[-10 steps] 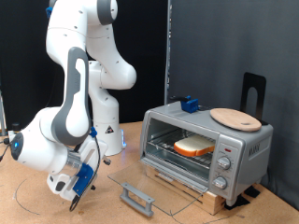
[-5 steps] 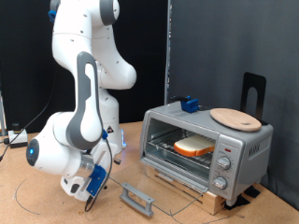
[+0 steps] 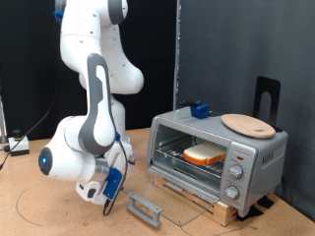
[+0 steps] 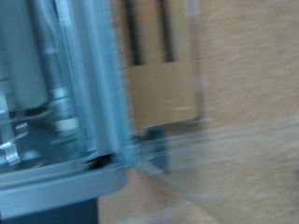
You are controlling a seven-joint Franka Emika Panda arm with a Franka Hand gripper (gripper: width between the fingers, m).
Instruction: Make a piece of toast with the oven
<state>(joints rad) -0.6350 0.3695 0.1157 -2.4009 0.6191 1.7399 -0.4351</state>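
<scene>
While the oven (image 3: 219, 152) stands on its wooden slat base (image 3: 202, 194) at the exterior view's right, its glass door (image 3: 165, 196) lies folded down flat and open, reaching out over the tabletop (image 3: 39, 211) toward the exterior view's left. Inside, the piece of toast (image 3: 206, 153) rests on the wire rack (image 3: 189, 154), its pale face up and the orange-brown crust showing along the edge. On the oven's front panel, toward the exterior view's right, sit the round knobs (image 3: 234, 177), one above another. A round wooden board (image 3: 247, 124) lies on top of the oven, and a small blue object (image 3: 202, 109) sits to the left of it on the roof. The white arm bends low at the exterior view's left, and the gripper (image 3: 108, 200) hangs close over the tabletop, just beside the grey handle (image 3: 144, 207) at the far end of the lowered door; whether it touches the handle I cannot tell. Its fingers are small and dark in the exterior view, but they stand wide apart. The wrist view is blurred, showing a metal frame edge of the oven (image 4: 89, 103) and the slat base (image 4: 159, 65) against the wooden surface.
</scene>
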